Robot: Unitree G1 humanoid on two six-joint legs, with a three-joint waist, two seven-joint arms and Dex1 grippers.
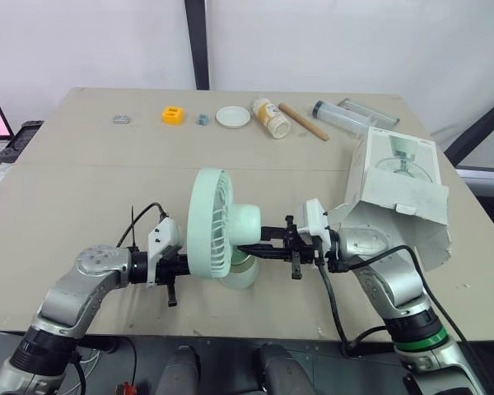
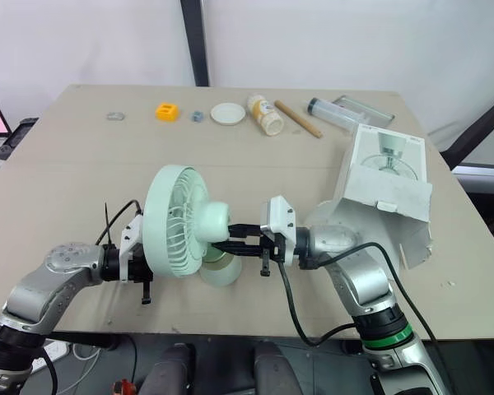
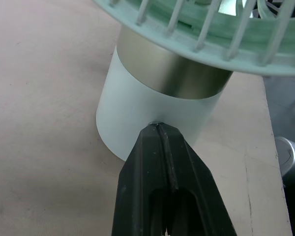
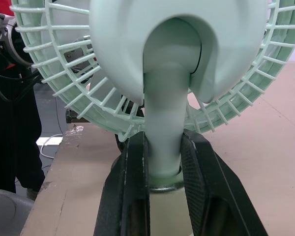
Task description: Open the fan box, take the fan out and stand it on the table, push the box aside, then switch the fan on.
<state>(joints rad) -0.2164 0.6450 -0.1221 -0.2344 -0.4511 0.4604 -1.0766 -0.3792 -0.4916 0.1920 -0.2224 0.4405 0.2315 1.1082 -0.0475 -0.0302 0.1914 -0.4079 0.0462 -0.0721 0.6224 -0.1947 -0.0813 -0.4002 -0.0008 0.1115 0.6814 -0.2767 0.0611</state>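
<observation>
The fan (image 1: 210, 226) stands on its round base (image 3: 147, 118) near the front edge of the table (image 1: 82, 189). The left claw (image 3: 160, 129) is pinched shut on nothing, its tips touching the base's side. The right claw (image 4: 163, 147) clamps narrowly on the fan's neck. This looks like the switch press. Too hard a poke could slide the base or tip the top-heavy head, should the neck grip slacken. Further right, the opened box (image 1: 399, 193) sits tilted just beside the right arm, and a swing of that arm may knock it off the table. The row of small things (image 1: 232, 116) along the far side looks safe
</observation>
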